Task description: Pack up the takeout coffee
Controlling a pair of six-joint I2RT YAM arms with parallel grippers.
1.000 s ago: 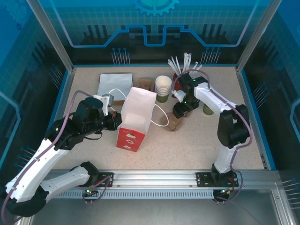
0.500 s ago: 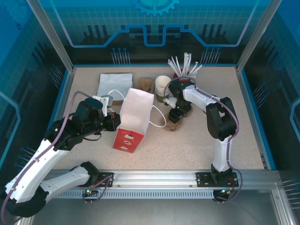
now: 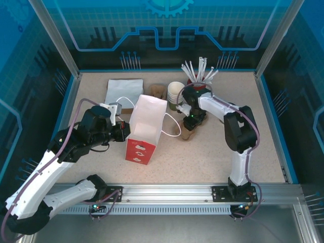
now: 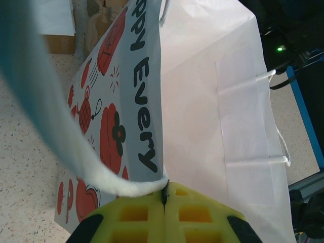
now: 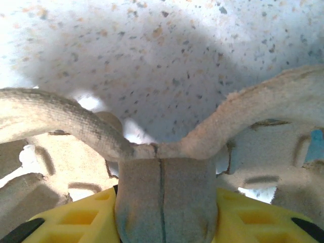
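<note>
Right claw [image 3: 192,123], pulp carrier [image 3: 188,133] pinched, now nearer bag [image 3: 148,119] rim.

Matt white paper bag [image 4: 212,101], rough fibrous pulp carrier [image 5: 162,185], speckled tabletop [image 5: 167,66]

The speckled desk [image 3: 202,157] bears a red-printed white bag [image 3: 147,121] gripped at its rim by the left jaws, flat white paper [image 3: 124,91] beyond them, a cardboard carrier [image 3: 188,133] in the right jaws, stacked cups [image 3: 176,93] just beyond.
</note>
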